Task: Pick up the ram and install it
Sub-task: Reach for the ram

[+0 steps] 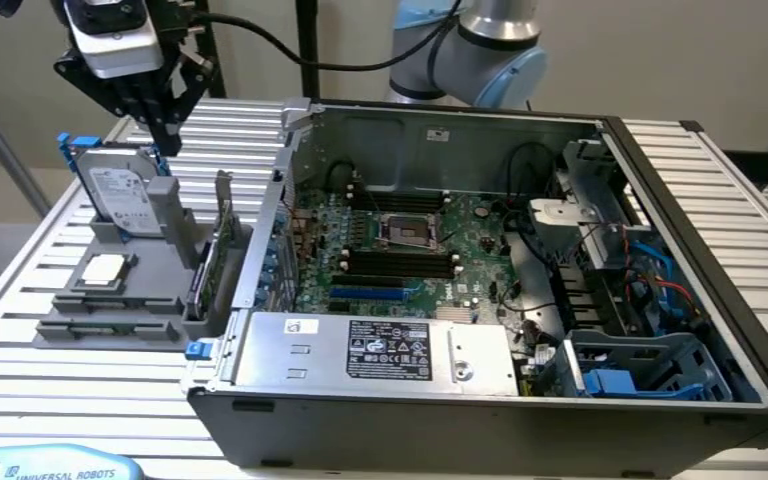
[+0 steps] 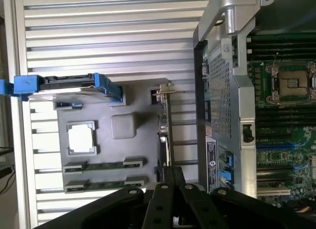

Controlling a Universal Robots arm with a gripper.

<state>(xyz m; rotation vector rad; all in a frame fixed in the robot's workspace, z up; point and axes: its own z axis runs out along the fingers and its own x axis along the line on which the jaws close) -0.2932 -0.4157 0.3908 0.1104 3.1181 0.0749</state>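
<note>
Two ram sticks (image 2: 104,164) lie flat, side by side, in grooves at the front of a grey parts holder (image 2: 123,126) beside the open computer case. The second stick (image 2: 104,183) is parallel to the first. My gripper (image 1: 167,138) hangs shut and empty high above the holder's back end, near the upright hard drive (image 1: 124,190). In the wrist view the closed fingertips (image 2: 172,173) point down beside the holder, apart from the ram. The black memory slots (image 1: 391,262) on the motherboard stand empty next to the processor socket (image 1: 404,232).
A silver processor chip (image 2: 81,139) sits in the holder, and a green expansion card (image 1: 220,250) stands upright at its edge. The case wall (image 1: 271,230) rises between holder and motherboard. The power supply (image 1: 377,350) fills the case's front, with cables and drive bays on the exterior view's right.
</note>
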